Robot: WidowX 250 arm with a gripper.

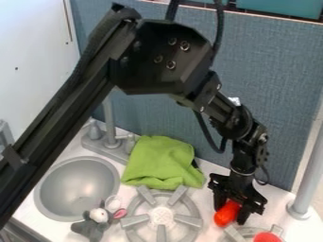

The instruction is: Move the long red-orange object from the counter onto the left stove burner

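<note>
The black gripper [231, 211] hangs at the lower right of the counter, just right of the left stove burner [161, 216]. Between its two fingers is a rounded red-orange object [227, 214], with a finger against either side. Its upper part is hidden by the gripper. A second red object [267, 237] shows at the bottom edge, by the right burner [245, 233].
A crumpled green cloth [162, 161] lies behind the left burner. The round grey sink [76, 188] and faucet [109, 124] are at left. A grey plush mouse [92, 229] rests by the sink's front. A grey post [308, 177] stands at right, before the blue-grey partition [277, 80].
</note>
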